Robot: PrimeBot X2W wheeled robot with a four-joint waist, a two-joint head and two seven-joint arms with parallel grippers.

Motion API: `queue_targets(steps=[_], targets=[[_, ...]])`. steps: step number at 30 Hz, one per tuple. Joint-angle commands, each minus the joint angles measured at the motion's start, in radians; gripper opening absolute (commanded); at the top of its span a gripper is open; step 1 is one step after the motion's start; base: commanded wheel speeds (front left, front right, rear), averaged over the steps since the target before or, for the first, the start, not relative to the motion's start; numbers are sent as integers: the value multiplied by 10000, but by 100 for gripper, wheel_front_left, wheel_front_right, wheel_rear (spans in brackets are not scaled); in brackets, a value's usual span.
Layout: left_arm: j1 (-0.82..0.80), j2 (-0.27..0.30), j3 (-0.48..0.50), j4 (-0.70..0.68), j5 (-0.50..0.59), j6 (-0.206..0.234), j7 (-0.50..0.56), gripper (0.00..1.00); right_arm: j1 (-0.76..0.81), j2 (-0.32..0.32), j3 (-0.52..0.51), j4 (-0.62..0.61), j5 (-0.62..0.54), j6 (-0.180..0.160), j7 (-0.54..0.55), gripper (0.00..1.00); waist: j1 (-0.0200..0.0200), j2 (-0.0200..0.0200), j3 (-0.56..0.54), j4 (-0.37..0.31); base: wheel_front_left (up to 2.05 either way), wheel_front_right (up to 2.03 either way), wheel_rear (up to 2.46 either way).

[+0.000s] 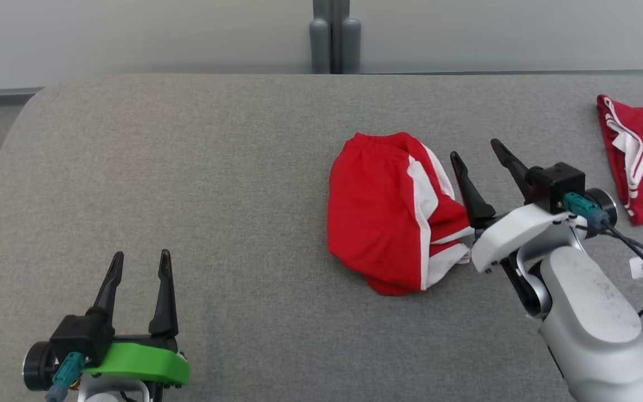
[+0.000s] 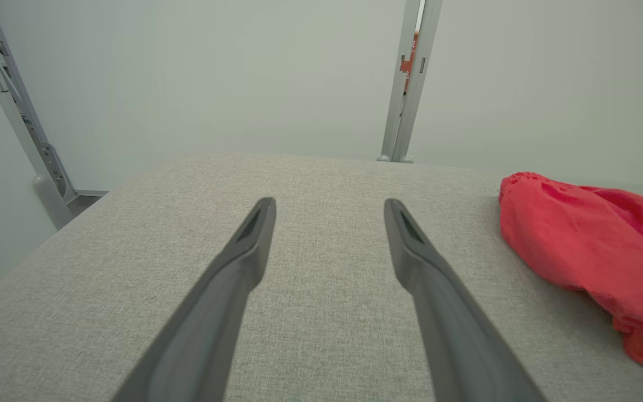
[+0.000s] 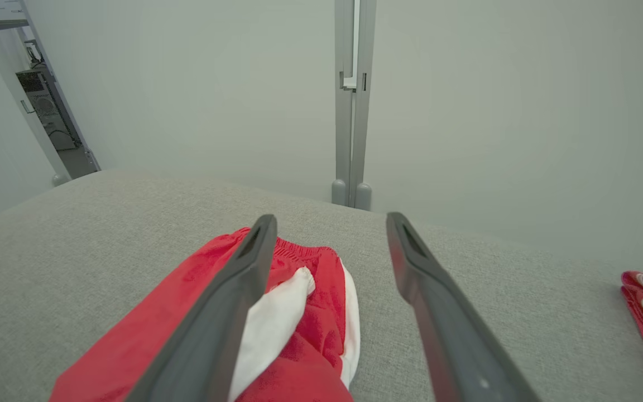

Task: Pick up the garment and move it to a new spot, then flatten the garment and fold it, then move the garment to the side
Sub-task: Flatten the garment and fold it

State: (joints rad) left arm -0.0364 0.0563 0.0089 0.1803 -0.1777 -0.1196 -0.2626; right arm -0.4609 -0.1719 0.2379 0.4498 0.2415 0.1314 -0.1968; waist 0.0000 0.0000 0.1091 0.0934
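While the crumpled red shorts with white side stripes [image 1: 377, 212] are lying bunched near the middle of the grey fabric-covered desk [image 1: 187, 167], somewhat toward its right edge, the right hand [image 1: 475, 151] is standing just beside their right side, fingers spread wide and holding nothing. The left hand [image 1: 140, 255] is sitting near the front left corner, likewise wide open and empty.

Risk noted: one finger of the right hand is overlapping only the striped fringe of the heap. In my judgement, a closure here is risking a pinch on a single thin layer, with the cloth slipping out or unrolling unevenly on the lift.

A second red garment with white stripes [image 1: 642, 162] is lying at the right edge, so carrying the shorts that way is inviting a tangle. Nothing is blocking the approach. The grey upright posts [image 1: 334, 39] are standing beyond the far edge.
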Motion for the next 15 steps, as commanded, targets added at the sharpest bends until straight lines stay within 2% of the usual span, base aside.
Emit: queue_targets(steps=[1, 7, 15], targets=[[-268, 4, -97, 102, -13, -44, -25, 100, -481, -140, 166, 456, 83, -16, 94, 100, 0, 0, 417, 539, 0, 0, 0], [-635, -33, -480, 339, -136, -74, -25, 100, -1994, -258, 784, 2244, 515, -16, 305, 100, 0, 0, 674, 1170, 0, 0, 0], [-816, -50, -846, 503, -393, -81, -25, 100, -3004, -297, 1475, 4482, 1064, -16, 670, 100, 0, 0, 880, 1794, 0, 0, 0]])
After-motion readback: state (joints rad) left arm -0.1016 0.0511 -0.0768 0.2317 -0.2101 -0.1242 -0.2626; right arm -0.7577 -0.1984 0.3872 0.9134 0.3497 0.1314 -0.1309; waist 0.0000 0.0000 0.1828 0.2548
